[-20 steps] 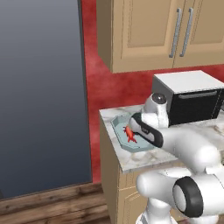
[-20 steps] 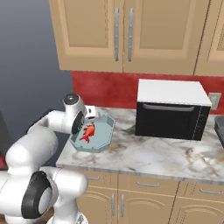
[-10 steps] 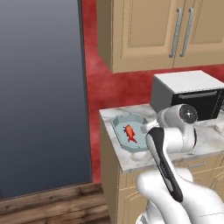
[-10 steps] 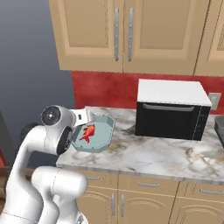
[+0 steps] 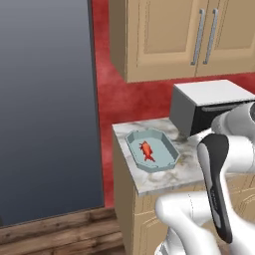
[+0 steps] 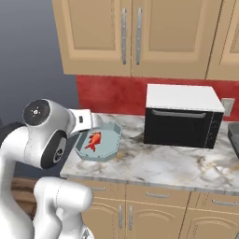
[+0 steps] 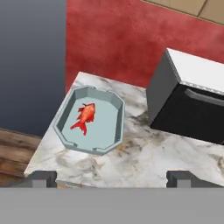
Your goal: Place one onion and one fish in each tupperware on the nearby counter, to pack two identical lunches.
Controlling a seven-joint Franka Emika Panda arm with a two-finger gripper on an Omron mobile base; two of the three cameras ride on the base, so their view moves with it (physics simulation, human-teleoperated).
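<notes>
1. Gripper (image 7: 112,177) fingertips rise wide apart and empty at the hand view's bottom; a bright red-orange fish (image 7: 84,117) lies centre-left inside the pale blue-grey octagonal tupperware tray (image 7: 115,127).
2. Left base view: tray sits mid-frame on the marble counter (image 5: 164,179).
3. Right base view: likely one fish is placed; next, fetch an onion.

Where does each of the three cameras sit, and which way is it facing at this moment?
Left base view: behind the arm to its left, looking forward and down at the counter's end; the white arm crosses the lower right.
Right base view: behind the arm to its right, facing the counter and microwave; the arm rises at lower left.
Hand view: on the hand, above and back from the counter, looking down; the open gripper shows as two dark tips at the bottom.
Shared by all: the pale octagonal tupperware with one fish in it.
</notes>
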